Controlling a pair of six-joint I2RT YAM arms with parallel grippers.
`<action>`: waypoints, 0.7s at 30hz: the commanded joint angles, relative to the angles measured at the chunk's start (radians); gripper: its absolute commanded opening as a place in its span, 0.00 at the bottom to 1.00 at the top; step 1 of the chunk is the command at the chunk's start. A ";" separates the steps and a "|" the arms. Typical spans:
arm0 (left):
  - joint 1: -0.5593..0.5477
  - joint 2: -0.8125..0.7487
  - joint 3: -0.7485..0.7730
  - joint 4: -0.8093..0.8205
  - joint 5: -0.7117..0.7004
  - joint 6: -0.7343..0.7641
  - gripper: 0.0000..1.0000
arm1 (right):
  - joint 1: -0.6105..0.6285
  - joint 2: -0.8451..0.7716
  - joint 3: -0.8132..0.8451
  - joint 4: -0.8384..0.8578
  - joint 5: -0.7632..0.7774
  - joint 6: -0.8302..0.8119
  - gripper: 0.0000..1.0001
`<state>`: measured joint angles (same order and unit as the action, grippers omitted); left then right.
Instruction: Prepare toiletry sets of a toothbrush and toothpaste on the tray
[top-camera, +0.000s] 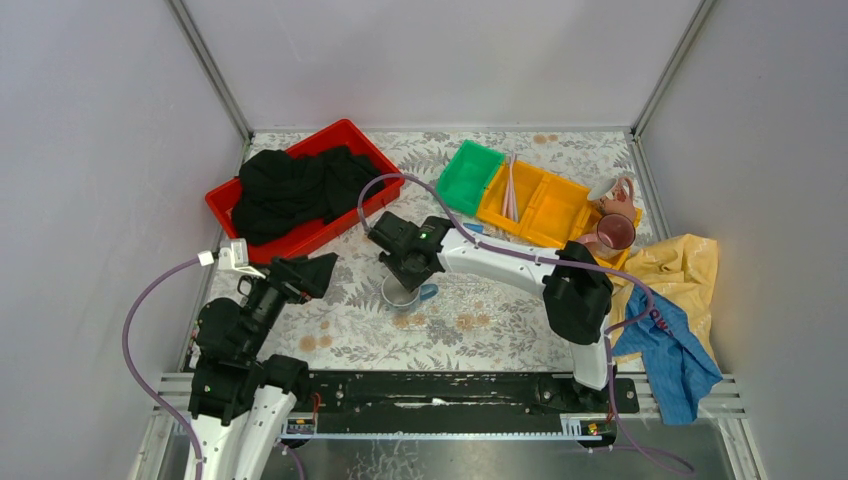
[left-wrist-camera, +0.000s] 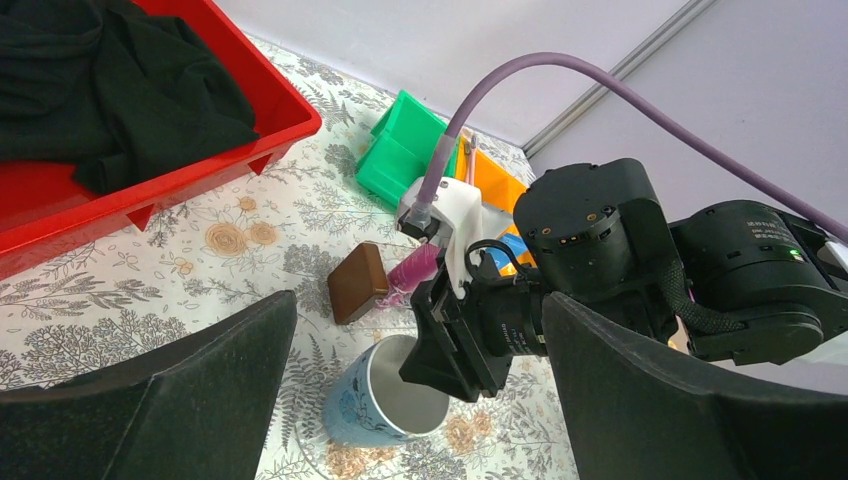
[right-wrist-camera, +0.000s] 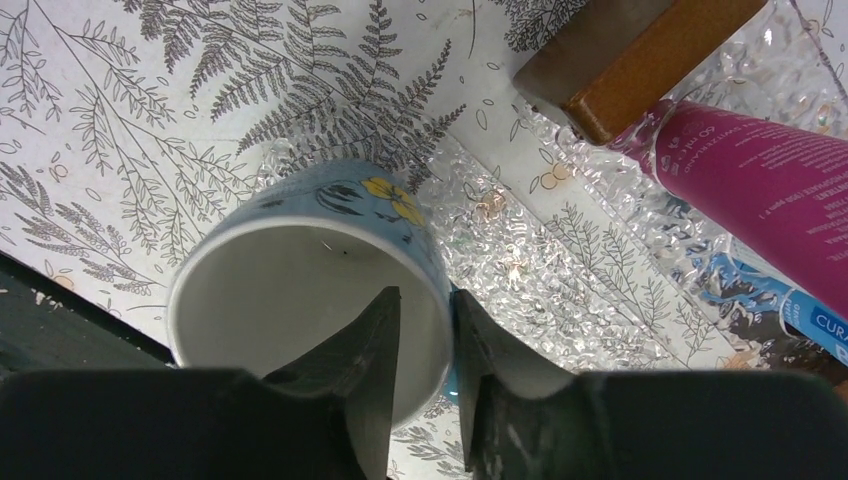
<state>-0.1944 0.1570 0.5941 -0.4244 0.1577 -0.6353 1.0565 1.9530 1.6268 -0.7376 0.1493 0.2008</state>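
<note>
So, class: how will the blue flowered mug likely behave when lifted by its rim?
The mug looks glazed and rigid: probably stiff, somewhat slippery. The right tool straddles only one wall, so it may swing or tilt when lifted. Likely breakable if dropped.

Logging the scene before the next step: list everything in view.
Mugs: 3; white-blue mug centre, pale pink mug and dark pink mug far right.
Green bin: 1, far centre.
Orange bins: 2, beside it.
Toothbrushes: several, pale, in the nearer orange one.
Toothpaste: magenta tube and blue tube, on clear bubble wrap.
Brown block: 1, beside magenta tube.
Red bin: 1, far left, holding black cloth.
Cloths: yellow cloth, blue cloth, right edge.
Left claw: open, empty.
Right claw: partly open around white-blue mug's rim.
</note>
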 joint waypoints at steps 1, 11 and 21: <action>0.005 -0.013 -0.004 -0.004 0.019 -0.003 1.00 | 0.008 -0.023 0.001 0.033 0.021 -0.002 0.39; 0.004 0.001 -0.027 0.021 0.099 -0.048 1.00 | -0.002 -0.150 0.001 0.047 -0.002 -0.061 0.52; 0.005 0.081 -0.111 0.042 0.202 -0.164 0.97 | -0.167 -0.355 -0.172 0.007 -0.706 -0.587 0.74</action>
<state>-0.1947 0.1978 0.5247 -0.4179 0.2928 -0.7292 0.9600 1.6962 1.5574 -0.6975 -0.1680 -0.0624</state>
